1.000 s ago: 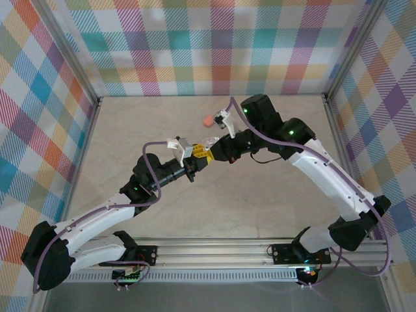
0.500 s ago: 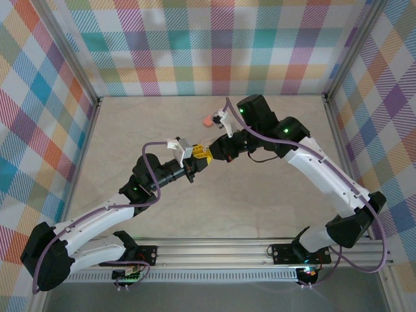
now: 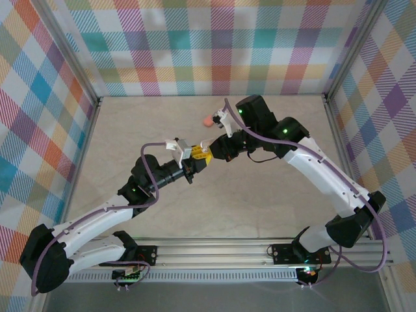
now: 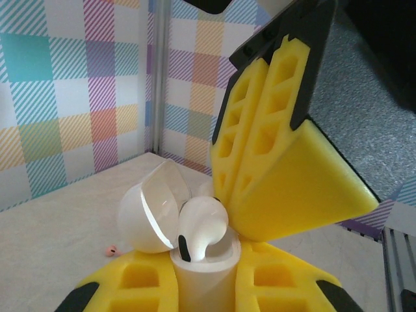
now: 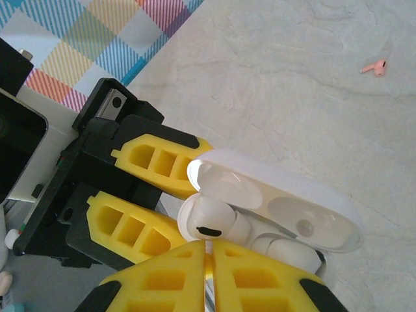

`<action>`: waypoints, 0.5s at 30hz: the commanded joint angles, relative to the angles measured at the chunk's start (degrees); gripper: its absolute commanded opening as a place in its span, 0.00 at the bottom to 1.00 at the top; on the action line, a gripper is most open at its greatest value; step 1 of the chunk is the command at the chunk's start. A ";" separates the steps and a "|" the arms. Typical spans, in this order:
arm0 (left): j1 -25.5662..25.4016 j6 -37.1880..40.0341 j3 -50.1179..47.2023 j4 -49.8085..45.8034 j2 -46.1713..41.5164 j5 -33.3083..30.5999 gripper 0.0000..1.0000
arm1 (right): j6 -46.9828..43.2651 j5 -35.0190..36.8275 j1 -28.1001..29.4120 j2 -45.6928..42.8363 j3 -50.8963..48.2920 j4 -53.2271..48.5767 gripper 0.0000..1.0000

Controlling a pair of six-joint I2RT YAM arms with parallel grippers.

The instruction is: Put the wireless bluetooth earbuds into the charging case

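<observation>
**Item 1, charging case**. White, lid hinged open and tilted back. We log it held up above the counter, about mid-counter in the top view, where the two arms meet.

**Item 2, white earbud**. We find it standing in the mouth of the case. Its rounded head is proud of the rim and a dark oval faces the left wrist camera. In the right wrist view a second white bud lies in the case just beside it.

**Item 3, left fingers**. Yellow pads. We record them closed on the case body, one pad on each side.

**Item 4, right fingers**. Yellow pads, pressed together with only a thin seam between them. The tips sit right at the head of the white earbud. We cannot tell whether any part of the bud is pinched in that seam.

**Item 5, pink earbud**. It lies loose on the counter, well apart from the case.

**Item 6, same pink earbud**. We note it on the counter beyond the right fingers, towards the back wall.

**Item 7, plaid walls**. These enclose the counter on three sides.
</observation>
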 commanded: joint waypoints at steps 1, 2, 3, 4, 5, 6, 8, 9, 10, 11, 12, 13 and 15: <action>0.34 -0.12 -0.22 2.31 -1.87 1.03 0.00 | 0.27 0.46 -0.07 0.38 0.45 -0.22 0.13; 0.31 -0.03 -0.22 2.34 -1.89 1.07 0.00 | 0.17 0.05 -0.05 0.47 0.54 -0.26 0.13; 0.30 -0.03 -0.15 2.29 -1.96 1.02 0.00 | 0.09 -0.31 -0.05 0.56 0.60 -0.38 0.13; 0.31 0.05 -0.22 2.20 -1.99 0.95 0.00 | -0.19 -1.14 -0.05 0.56 0.63 -0.44 0.13; 0.30 0.05 -0.13 2.18 -1.97 0.94 0.00 | -0.35 -1.70 -0.06 0.56 0.78 -0.34 0.13; 0.37 0.10 -0.13 2.17 -1.97 0.94 0.00 | -0.57 -2.29 -0.05 0.48 0.90 -0.31 0.13; 0.31 0.22 -0.04 2.08 -1.88 0.94 0.00 | -0.98 -2.83 -0.08 0.09 1.23 -0.30 0.13; 0.32 0.23 -0.04 1.94 -1.82 0.94 0.00 | -1.02 -2.83 -0.05 -0.15 1.33 -0.17 0.13; 0.30 0.30 -0.04 1.92 -1.80 0.85 0.00 | -1.10 -2.91 -0.13 -0.47 1.41 -0.05 0.13; 0.30 0.30 -0.04 1.79 -1.71 0.85 0.00 | -1.00 -2.91 -0.08 -0.81 1.50 0.11 0.13; 0.30 0.33 -0.04 1.83 -1.63 0.85 0.00 | -0.83 -2.97 -0.05 -1.14 1.63 0.21 0.14; 0.36 0.36 -0.04 1.82 -1.49 0.85 0.00 | -0.64 -2.92 -0.06 -1.41 1.90 0.15 0.14; 0.32 0.32 -0.04 1.76 -1.47 0.80 0.00 | -0.30 -2.24 -0.10 -2.10 2.45 -0.17 0.16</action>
